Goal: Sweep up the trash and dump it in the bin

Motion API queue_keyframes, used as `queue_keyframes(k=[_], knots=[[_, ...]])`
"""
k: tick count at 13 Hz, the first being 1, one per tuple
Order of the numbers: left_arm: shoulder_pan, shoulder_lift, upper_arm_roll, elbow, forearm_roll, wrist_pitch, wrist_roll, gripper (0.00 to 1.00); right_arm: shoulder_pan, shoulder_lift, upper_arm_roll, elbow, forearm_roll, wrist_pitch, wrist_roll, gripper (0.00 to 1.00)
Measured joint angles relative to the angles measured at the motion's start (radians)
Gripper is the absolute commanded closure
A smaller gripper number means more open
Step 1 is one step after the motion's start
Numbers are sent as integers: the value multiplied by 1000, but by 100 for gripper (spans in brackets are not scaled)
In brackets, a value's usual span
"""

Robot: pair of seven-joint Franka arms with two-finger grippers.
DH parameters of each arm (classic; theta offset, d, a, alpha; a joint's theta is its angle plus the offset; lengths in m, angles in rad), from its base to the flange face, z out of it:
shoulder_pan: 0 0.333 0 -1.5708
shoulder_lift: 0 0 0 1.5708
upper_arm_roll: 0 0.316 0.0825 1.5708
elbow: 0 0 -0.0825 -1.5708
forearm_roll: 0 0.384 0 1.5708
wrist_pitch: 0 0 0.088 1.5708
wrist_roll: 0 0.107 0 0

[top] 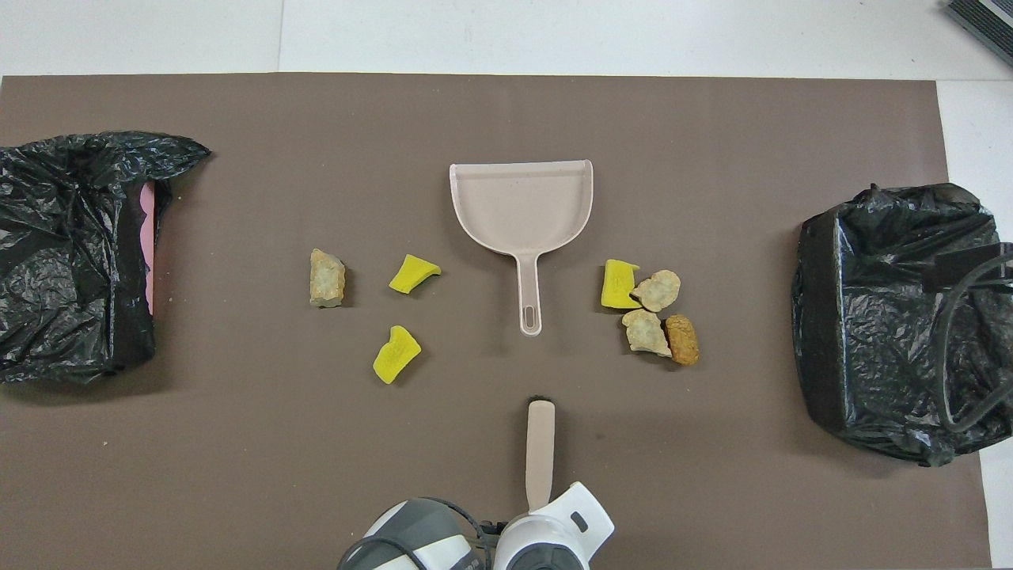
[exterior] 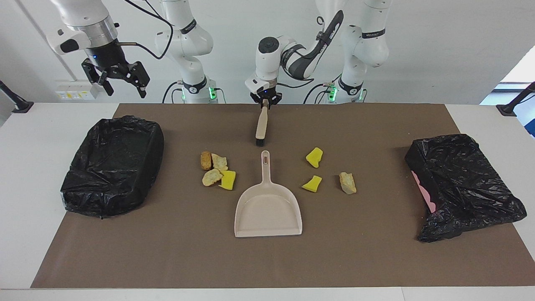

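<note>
Clamping left pincer on the brush handle's end, bristles down on the counter.
Lifting gently next, steering toward trash scattered either side of the dustpan; right pincer spread, waiting over the bin.

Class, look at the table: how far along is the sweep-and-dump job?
Done: nothing swept; all seven pieces of trash lie on the mat, the dustpan empty.
In hand: the left gripper is shut on the brush handle; the right gripper waits open above a bin.
Left: sweeping, dumping.
</note>
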Motion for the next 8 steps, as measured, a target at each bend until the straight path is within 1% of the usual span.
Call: queue_keyframes(k=[4, 7, 8], knots=[[14, -4, 19, 4, 0, -26, -3, 100, 0, 0, 0, 0, 0, 0, 0, 0], [109, -11, 31, 18, 5, -61, 3, 100, 0, 0, 0, 0, 0, 0, 0, 0], [158, -11, 32, 19, 13, -63, 13, 100, 0, 0, 0, 0, 0, 0, 0, 0]])
